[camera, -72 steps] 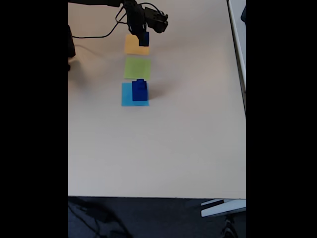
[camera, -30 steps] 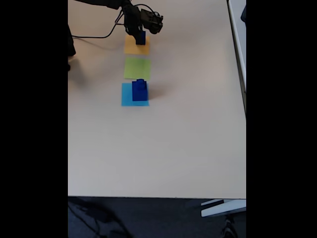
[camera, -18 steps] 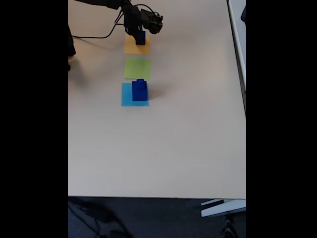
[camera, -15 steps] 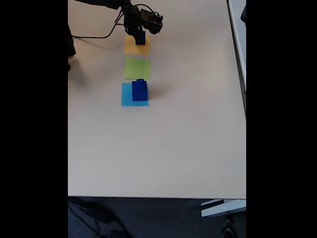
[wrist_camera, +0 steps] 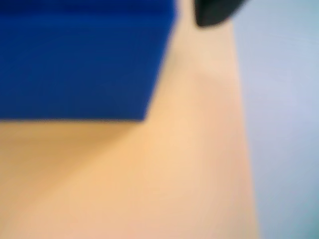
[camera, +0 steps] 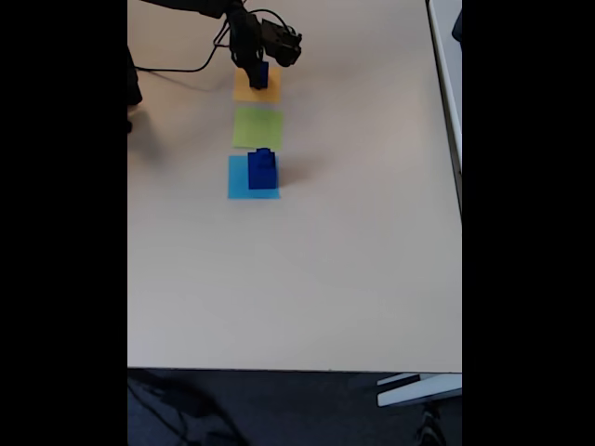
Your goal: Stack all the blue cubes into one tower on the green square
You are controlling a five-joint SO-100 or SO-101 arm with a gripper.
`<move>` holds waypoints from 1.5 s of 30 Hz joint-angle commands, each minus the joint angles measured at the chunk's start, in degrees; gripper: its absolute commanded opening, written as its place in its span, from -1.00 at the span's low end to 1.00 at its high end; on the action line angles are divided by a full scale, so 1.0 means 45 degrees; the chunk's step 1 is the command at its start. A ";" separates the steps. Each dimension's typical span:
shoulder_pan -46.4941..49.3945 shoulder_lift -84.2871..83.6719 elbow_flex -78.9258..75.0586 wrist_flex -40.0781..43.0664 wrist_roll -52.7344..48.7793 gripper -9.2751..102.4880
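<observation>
Blue cube (camera: 262, 74) — under end effector (camera: 257, 67)

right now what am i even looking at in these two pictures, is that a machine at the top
Yes. In the fixed view, a small black robot arm reaches in along the top of a beige table; its gripper is down at a blue cube on the orange-yellow square. Whether it is gripping, I cannot tell. Below lie the green square, bare, and a light-blue square carrying another blue cube. The wrist view comes from a camera on the arm: the same cube, blurred, very close.
</observation>
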 commanded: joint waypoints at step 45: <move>0.6855 0.3086 -0.5391 0.4609 -0.7480 -0.32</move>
